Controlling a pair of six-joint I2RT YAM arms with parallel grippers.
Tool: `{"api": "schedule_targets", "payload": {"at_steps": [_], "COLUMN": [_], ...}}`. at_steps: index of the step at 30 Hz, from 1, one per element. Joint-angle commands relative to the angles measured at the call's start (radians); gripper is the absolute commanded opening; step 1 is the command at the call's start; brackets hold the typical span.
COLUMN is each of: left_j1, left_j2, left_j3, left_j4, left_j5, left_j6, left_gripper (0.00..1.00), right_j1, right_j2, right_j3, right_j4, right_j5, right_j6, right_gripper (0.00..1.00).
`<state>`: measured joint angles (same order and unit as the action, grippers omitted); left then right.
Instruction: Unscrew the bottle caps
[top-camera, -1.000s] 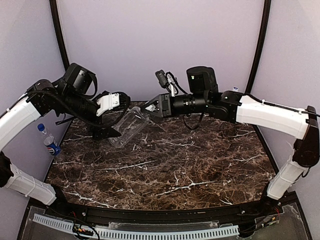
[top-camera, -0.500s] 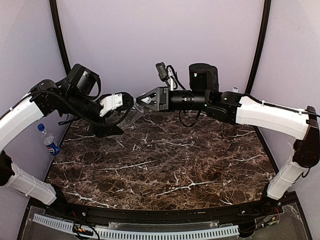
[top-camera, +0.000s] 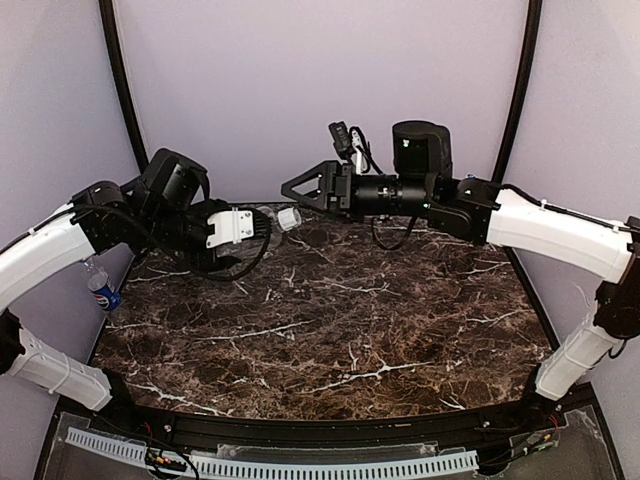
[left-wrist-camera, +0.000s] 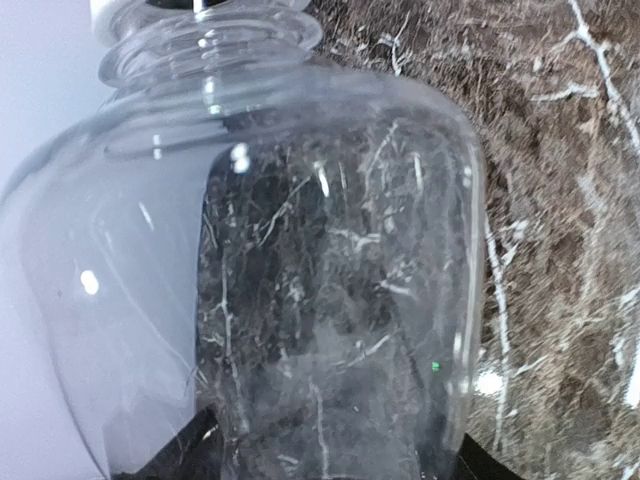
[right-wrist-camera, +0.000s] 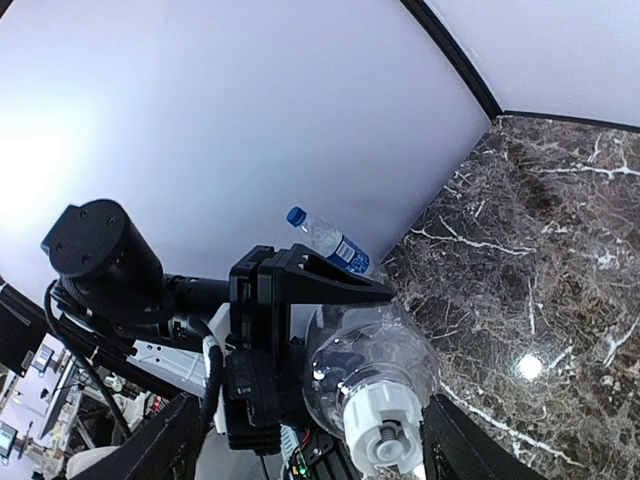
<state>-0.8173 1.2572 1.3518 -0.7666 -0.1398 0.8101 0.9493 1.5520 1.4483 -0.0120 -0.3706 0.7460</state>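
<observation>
The left gripper (top-camera: 262, 224) is clamped around the plain bottle (top-camera: 270, 214) and holds it off the table (top-camera: 350, 330) near the far edge, lying roughly level with its neck pointing toward the right arm; the white cap (top-camera: 289, 218) sits on that neck. In the left wrist view the clear bottle fills almost the whole frame, the marble showing through it in a blur; only a sliver of the cap shows at the top edge, and the claw's own fingers are dark scraps at the bottom corners, mostly hidden behind the plastic. The right gripper (top-camera: 298, 188) stands spread wide and holds nothing; in its wrist view its two fingers (right-wrist-camera: 160, 445) are cut off at the lower corners, with the cap between them and a clear gap only on the left. From above, this claw reads as a dark triangle just beside the cap, and its depth relative to the cap is hard to judge there. The labelled bottle (top-camera: 101, 291) stands at the table's left edge, its upper part hidden behind the left arm in the top view; the right wrist view shows its blue cap (right-wrist-camera: 296, 215).
</observation>
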Motion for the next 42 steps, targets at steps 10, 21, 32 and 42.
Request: {"api": "schedule_targets", "payload": {"at_steps": [10,21,32,42], "left_j1": [-0.026,-0.033,-0.036,-0.038], "left_j2": [-0.082,-0.081,-0.079,-0.081], "left_j3": [-0.126,-0.131,-0.128,-0.026], "left_j4": [0.187,0.191,0.200,-0.022], "left_j5": [-0.242,-0.235,-0.239,-0.021], "left_j6": [0.207,0.220,0.220,0.151], "left_gripper": [0.59,0.57,0.56,0.56], "right_j1": [-0.020,-0.020,-0.020,0.053], "right_j2": [0.082,0.122,0.149,0.084], "right_j3": [0.062,0.062,0.081,0.146], "right_j4": [-0.120,0.007,0.039,-0.129], "right_j5": [-0.051,-0.114,-0.185,-0.211], "right_j6": [0.055,0.082,0.095,-0.448], "right_gripper": [0.72,0.49,0.22,0.00]}}
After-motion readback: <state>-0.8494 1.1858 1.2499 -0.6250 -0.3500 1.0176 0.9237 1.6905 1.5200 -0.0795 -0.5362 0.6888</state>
